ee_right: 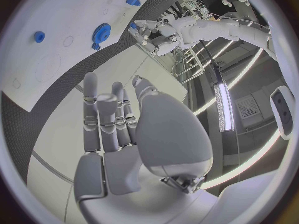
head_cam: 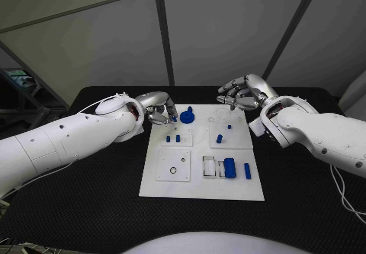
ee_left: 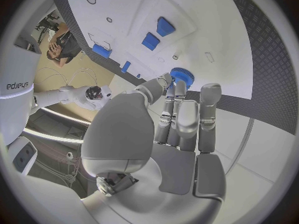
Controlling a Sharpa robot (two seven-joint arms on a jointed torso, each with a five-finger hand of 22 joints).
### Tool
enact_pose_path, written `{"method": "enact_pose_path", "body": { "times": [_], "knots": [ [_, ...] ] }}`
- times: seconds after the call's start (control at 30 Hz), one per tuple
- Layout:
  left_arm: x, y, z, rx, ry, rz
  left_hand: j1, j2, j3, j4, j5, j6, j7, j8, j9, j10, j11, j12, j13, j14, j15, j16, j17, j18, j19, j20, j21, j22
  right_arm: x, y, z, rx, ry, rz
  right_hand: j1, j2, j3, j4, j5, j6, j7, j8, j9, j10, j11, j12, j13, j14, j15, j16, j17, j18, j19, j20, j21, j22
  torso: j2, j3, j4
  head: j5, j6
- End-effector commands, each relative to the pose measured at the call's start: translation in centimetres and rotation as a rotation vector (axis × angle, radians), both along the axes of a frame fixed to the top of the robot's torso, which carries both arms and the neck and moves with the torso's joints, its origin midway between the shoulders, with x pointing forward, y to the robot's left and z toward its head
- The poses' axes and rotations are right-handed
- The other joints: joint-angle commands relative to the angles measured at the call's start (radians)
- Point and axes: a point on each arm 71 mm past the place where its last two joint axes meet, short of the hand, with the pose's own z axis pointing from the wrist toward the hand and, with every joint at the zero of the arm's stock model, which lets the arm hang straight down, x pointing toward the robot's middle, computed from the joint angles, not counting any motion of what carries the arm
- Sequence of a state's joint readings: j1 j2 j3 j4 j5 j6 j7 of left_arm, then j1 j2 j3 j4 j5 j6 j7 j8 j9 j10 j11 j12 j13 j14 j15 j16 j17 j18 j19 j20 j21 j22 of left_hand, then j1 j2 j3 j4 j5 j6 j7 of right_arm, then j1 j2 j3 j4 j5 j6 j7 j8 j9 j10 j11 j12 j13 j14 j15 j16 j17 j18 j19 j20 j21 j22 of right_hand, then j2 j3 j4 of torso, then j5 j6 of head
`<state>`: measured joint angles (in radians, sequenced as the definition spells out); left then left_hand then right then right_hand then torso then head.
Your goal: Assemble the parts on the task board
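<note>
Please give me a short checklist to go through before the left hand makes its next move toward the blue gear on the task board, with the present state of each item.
1. Left hand holds nothing: no, its fingers are closed and a small blue peg is between them.
2. Blue gear free to take: ok, it sits at the far edge of the task board, just beyond the left fingertips.
3. Fingers already touching the gear: no.
4. Right hand out of the way: ok, it hovers above the board's far right part, holding nothing.
5. Other blue parts undisturbed: ok, the blue cylinder lies near the slots.

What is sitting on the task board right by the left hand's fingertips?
A blue gear with a blue peg beside it, on the task board. Left hand covers the board beneath it.
</note>
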<state>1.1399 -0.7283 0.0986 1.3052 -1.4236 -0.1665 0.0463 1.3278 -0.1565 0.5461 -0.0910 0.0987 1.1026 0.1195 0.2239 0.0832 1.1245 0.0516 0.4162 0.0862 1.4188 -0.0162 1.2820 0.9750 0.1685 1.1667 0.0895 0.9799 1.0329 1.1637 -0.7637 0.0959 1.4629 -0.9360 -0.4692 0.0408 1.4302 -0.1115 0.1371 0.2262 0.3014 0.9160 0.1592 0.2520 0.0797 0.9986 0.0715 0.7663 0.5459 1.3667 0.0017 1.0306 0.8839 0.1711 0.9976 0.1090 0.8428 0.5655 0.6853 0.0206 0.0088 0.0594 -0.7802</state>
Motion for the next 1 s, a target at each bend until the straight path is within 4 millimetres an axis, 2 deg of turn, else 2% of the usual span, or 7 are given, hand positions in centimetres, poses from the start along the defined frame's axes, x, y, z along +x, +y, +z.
{"method": "enact_pose_path", "body": {
  "times": [0.03, 0.33, 0.47, 0.9, 1.0],
  "knots": [
    [-0.2, 0.1, -0.5, 0.013, 0.039, 0.003, -0.010, 0.003, 0.000, 0.000, -0.003, 0.007, 0.002, -0.001, 0.002, 0.008, 0.002, -0.004, -0.001, 0.006, -0.001, 0.002, 0.000, -0.018, 0.008, 0.001, 0.006, 0.002, 0.0, 0.0, 0.1, -0.001, -0.005, 0.007, 0.004, -0.009, 0.007, 0.000, 0.003, -0.002, -0.003, 0.004, -0.001, -0.004, 0.000, -0.007, -0.001, -0.006, -0.003, -0.003, -0.001, 0.012, 0.007, 0.001, -0.004, -0.001, 0.000, 0.0000, -0.0015, -0.001, -0.003],
    [-0.2, 0.2, -1.1, 0.017, 0.054, 0.006, -0.010, 0.002, -0.001, 0.000, -0.003, 0.008, 0.001, -0.002, 0.002, 0.009, 0.002, -0.005, -0.002, 0.005, -0.001, 0.002, -0.001, -0.017, 0.007, 0.001, 0.004, 0.001, 0.0, 0.0, 0.1, -0.002, -0.006, 0.006, 0.004, -0.009, 0.007, 0.000, 0.003, -0.002, -0.003, 0.004, -0.001, -0.004, 0.000, -0.007, -0.001, -0.006, -0.003, -0.003, -0.001, 0.012, 0.007, 0.001, -0.004, -0.001, 0.001, 0.0015, -0.0022, 0.001, -0.002],
    [-0.2, 0.0, -1.3, 0.017, 0.057, 0.004, -0.010, 0.002, -0.001, 0.000, -0.003, 0.008, 0.001, -0.003, 0.002, 0.009, 0.002, -0.006, -0.002, 0.006, -0.001, 0.003, 0.001, -0.017, 0.007, 0.001, 0.005, 0.001, 0.0, 0.0, 0.1, -0.002, -0.006, 0.006, 0.004, -0.009, 0.007, 0.000, 0.003, -0.002, -0.003, 0.004, -0.001, -0.004, 0.000, -0.007, -0.001, -0.006, -0.003, -0.003, -0.001, 0.012, 0.007, 0.001, -0.004, -0.001, 0.002, 0.0005, -0.0019, -0.002, -0.001],
    [0.2, -0.4, -2.0, 0.025, 0.079, 0.007, -0.009, 0.003, 0.000, -0.001, -0.003, 0.008, 0.001, -0.004, 0.001, 0.010, 0.002, -0.007, -0.002, 0.006, -0.001, 0.003, 0.000, -0.017, 0.008, 0.001, 0.005, 0.002, 0.0, 0.1, 0.1, -0.001, -0.006, 0.009, 0.004, -0.009, 0.007, 0.000, 0.003, -0.002, -0.003, 0.004, -0.001, -0.004, 0.000, -0.007, -0.001, -0.006, -0.003, -0.003, -0.001, 0.012, 0.007, 0.001, -0.004, -0.001, 0.002, 0.0013, -0.0025, -0.003, -0.005],
    [0.3, -0.5, -2.1, 0.028, 0.084, 0.008, -0.008, 0.003, 0.000, -0.001, -0.003, 0.008, 0.001, -0.005, 0.001, 0.010, 0.002, -0.009, -0.003, 0.005, -0.001, 0.001, -0.003, -0.017, 0.007, 0.001, 0.004, 0.001, 0.0, 0.1, 0.1, -0.001, -0.006, 0.009, 0.004, -0.009, 0.007, 0.000, 0.003, -0.002, -0.003, 0.004, -0.001, -0.004, 0.000, -0.007, -0.001, -0.006, -0.003, -0.003, -0.001, 0.012, 0.007, 0.001, -0.004, -0.001, 0.002, 0.0004, -0.0022, -0.003, -0.004]
  ]
}}
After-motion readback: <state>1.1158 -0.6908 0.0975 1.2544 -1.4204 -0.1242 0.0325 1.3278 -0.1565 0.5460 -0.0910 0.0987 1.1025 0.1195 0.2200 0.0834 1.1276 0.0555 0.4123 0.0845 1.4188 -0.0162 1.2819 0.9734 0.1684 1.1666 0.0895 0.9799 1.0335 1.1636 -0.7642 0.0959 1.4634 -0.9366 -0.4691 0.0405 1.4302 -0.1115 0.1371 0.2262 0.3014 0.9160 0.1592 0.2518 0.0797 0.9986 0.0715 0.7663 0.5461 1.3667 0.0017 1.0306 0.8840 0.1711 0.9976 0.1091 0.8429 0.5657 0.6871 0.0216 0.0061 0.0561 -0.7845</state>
